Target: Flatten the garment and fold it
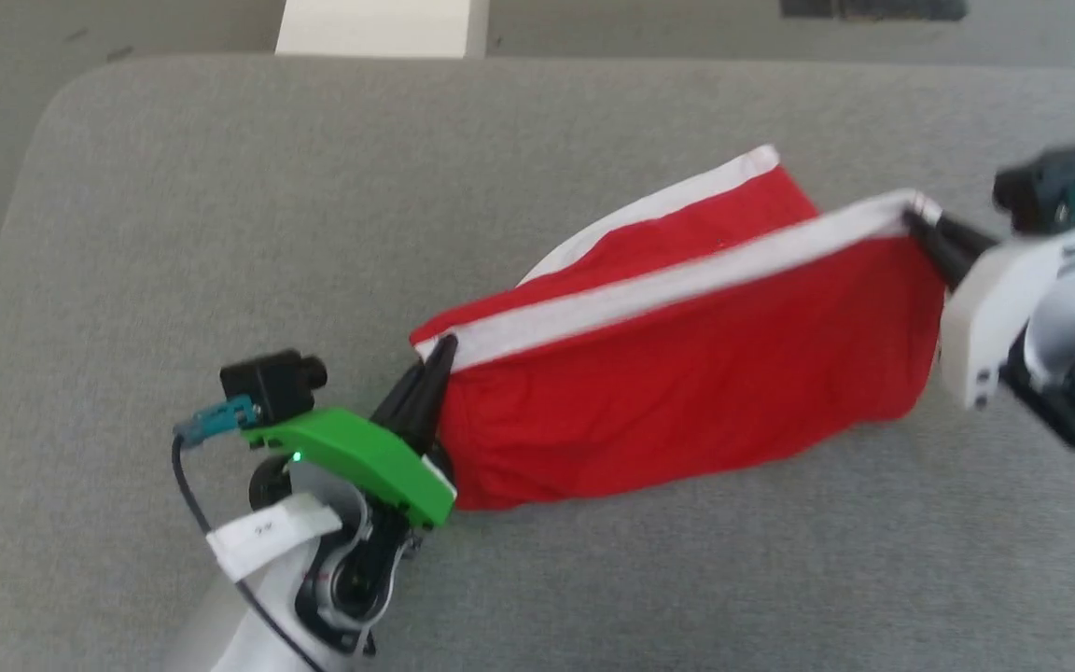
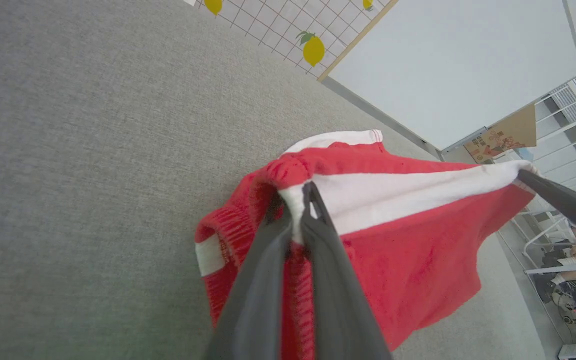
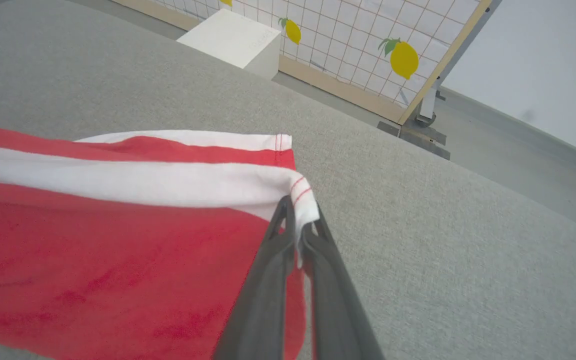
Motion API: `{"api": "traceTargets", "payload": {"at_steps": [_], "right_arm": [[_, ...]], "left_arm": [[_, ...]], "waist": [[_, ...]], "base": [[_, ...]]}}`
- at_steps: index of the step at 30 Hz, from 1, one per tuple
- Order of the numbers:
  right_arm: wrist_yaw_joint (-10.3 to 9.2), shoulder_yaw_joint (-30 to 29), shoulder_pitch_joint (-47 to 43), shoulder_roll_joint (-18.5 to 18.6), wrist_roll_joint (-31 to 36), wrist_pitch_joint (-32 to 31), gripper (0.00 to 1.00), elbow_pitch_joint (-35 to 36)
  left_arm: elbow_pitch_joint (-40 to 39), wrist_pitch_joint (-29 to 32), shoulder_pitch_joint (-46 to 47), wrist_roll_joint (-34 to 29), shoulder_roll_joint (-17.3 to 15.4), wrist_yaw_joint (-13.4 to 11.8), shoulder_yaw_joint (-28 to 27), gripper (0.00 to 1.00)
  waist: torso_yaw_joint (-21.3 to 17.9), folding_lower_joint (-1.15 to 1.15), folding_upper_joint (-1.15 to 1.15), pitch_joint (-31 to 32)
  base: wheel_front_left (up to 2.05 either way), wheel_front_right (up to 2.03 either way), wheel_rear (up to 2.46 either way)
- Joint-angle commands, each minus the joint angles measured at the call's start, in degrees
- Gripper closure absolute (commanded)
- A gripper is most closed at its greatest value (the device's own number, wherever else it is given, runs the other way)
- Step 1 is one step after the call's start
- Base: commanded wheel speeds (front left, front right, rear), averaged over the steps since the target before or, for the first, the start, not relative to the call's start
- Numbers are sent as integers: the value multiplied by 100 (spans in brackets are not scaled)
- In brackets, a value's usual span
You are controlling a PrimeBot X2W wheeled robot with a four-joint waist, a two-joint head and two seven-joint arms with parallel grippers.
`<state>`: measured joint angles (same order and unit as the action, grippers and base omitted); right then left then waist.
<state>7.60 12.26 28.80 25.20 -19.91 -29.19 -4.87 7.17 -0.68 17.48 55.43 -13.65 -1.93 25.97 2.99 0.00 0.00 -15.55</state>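
Both arms reach in over the grey fabric surface (image 1: 220, 233), and each grips one end of the garment's white stripe. In the head view the left arm comes up from 7 o'clock: a pale forearm, a green wrist cover and a black camera block. Its dark fingers point toward 1 o'clock. The left pincer (image 1: 442, 353) is closed to a narrow pinch on the stripe's end. In the left wrist view the left pincer (image 2: 293, 196) has white cloth squeezed between its two fingers and a ribbed red band bunched just beside them.

The right arm enters from the 3 o'clock edge, somewhat blurred, with a white housing, and its fingers aim toward 10 o'clock. The right pincer (image 1: 918, 220) is clamped on the stripe's other corner. In the right wrist view the right pincer (image 3: 299, 220) is nearly closed, with the stitched white corner caught between the tips.

The red garment (image 1: 687, 401) sits right of centre on the surface and is drawn taut between the two pincers. Its stripe runs from 8 o'clock up toward 2 o'clock. Red cloth hangs below the stripe, and a second layer with its own white edge lies behind it toward 12 o'clock. Whether the lower hem touches the surface I cannot tell.

A white block (image 1: 379, 26) stands past the surface at 12 o'clock.
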Motion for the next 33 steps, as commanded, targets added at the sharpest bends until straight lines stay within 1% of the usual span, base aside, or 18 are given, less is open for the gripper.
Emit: {"api": "traceTargets", "payload": {"at_steps": [1,6,9,14,19,24,26,27,28,29,33], "right_arm": [[-11,93,298,75,-50,73,100,-193],[-11,511,1183,272,-90,148,100,-929],[-11,763,1658,318,-138,151,100,-1380],[-11,1085,2255,297,-265,2,100,-2035],[-11,1334,2680,271,-456,-451,100,-2652],[-11,1498,2891,242,-692,-1070,100,-3016],[-11,1432,2935,221,-761,-1302,100,-3157],[-11,1383,2949,202,-769,-1372,94,-3212],[-11,1354,2951,184,-760,-1363,50,-3222],[-11,1296,2938,155,-753,-1282,0,-3220],[-11,1269,2745,119,-693,-745,0,-3077]], "left_arm": [[127,-59,214,-58,56,47,-10,100],[517,-188,612,-176,231,41,19,100],[667,-210,760,-199,340,9,49,100],[841,-107,911,-265,405,-40,165,100],[888,43,1013,-274,444,-12,289,100],[865,335,1038,-215,469,43,460,100],[861,471,1030,-196,453,44,526,56],[851,502,1026,-211,436,33,550,0],[835,479,1022,-228,429,18,547,0],[814,437,1013,-248,422,1,538,0],[692,196,923,-363,374,-60,496,0]], "waist": [[364,0,0,-440],[585,0,0,-817],[698,0,0,-1016],[837,0,0,-1282],[951,0,0,-1449],[1006,0,0,-1493],[1006,0,0,-1477],[1003,0,0,-1451],[999,0,0,-1420],[990,0,0,-1370],[949,0,0,-1110]], "base": [[0,0,0],[0,0,0],[0,0,0],[0,0,0],[0,0,0],[0,0,0],[0,0,0],[0,0,0],[0,0,0],[0,0,0],[0,0,0]]}}
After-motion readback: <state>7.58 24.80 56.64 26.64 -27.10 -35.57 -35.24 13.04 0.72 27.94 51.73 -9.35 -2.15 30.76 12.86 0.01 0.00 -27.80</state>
